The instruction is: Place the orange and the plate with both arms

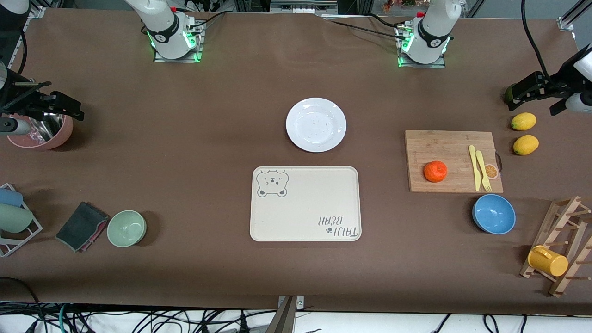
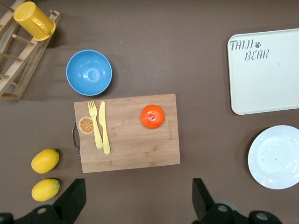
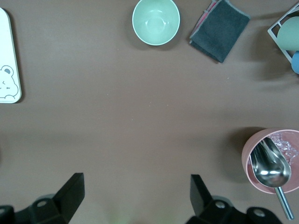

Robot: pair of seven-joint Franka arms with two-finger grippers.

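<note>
With both arms pulled out to their own ends of the table, I count one orange (image 1: 435, 171) and one plate (image 1: 316, 124). The orange sits on a wooden cutting board (image 1: 451, 161) toward the left arm's end, apart from one yellow knife (image 1: 474, 167) and one yellow fork (image 1: 482, 170) that lie side by side on the same board. The plate lies flat and bare near the middle of the table, just farther from the front camera than one cream bear-printed tray (image 1: 305, 203).

I see two lemons (image 1: 523, 121) beside the board at the left arm's end, close together. There are two bowls apart from the pink one: one blue bowl (image 1: 493, 213) nearer the front camera than the board, and one green bowl (image 1: 126, 228) toward the right arm's end, next to one folded dark cloth (image 1: 81, 226). One pink bowl (image 1: 44, 132) holds a metal scoop. One yellow cup (image 1: 547, 261) hangs on a wooden rack (image 1: 562, 245).

The left gripper (image 1: 536, 97) hangs over the table edge beside the lemons, its fingers (image 2: 72, 198) spread wide with nothing between them. The right gripper (image 1: 51, 105) hovers by the pink bowl, its jaws wide too and holding nothing.
</note>
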